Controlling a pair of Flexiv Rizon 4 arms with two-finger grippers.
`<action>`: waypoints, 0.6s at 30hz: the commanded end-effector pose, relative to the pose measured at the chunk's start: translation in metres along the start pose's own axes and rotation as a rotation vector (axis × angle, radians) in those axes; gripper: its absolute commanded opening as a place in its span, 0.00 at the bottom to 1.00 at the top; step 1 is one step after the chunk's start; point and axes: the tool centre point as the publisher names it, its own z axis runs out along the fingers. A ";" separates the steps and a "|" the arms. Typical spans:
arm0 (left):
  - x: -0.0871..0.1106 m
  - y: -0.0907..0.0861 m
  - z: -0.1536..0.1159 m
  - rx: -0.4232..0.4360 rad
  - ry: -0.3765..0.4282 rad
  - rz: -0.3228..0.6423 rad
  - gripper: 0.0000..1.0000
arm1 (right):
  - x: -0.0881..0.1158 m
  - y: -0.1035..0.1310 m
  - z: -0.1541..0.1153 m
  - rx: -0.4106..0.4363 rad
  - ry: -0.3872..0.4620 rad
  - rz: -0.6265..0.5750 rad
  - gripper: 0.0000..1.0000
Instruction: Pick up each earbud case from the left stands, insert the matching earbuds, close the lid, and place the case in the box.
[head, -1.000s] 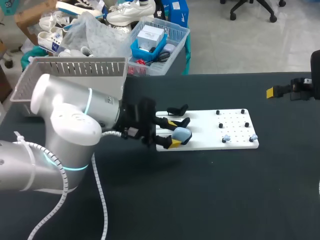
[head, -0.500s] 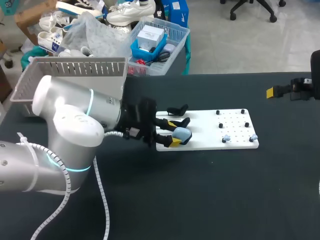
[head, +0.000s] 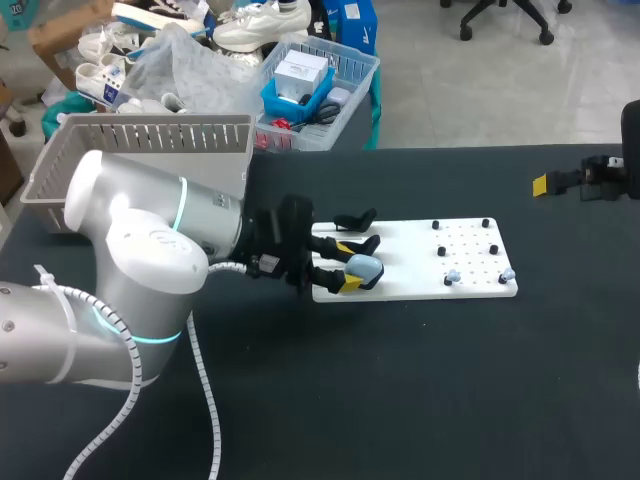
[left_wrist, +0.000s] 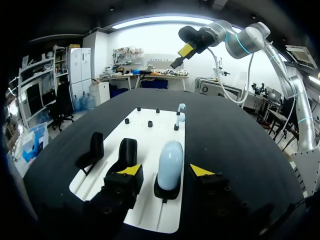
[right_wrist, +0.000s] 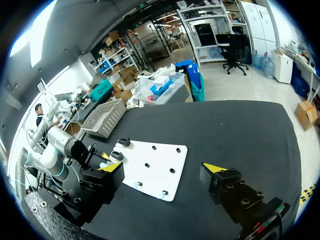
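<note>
Currently your left gripper (left_wrist: 165, 170) straddles a pale blue earbud case (left_wrist: 170, 155).
It and your right gripper (right_wrist: 163, 168) are both open.

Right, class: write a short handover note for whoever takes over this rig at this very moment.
Left gripper: open, straddling the blue case on its stand.
Right gripper: open, empty, off to the right.
Earbuds: at the white board's far end. Box: back left.
Done: case not yet lifted; two stands empty.
Left: grip, lift, insert earbuds, close lid, box it.
</note>
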 end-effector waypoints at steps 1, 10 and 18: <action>0.002 0.000 0.000 0.002 0.005 -0.001 0.58 | 0.000 0.000 0.000 0.001 0.000 0.000 1.00; 0.003 -0.001 -0.001 0.003 0.006 -0.002 0.50 | 0.000 0.000 0.000 0.001 0.000 0.000 1.00; 0.006 -0.003 -0.003 0.008 0.012 0.000 0.49 | 0.000 0.000 0.000 0.001 0.000 0.000 1.00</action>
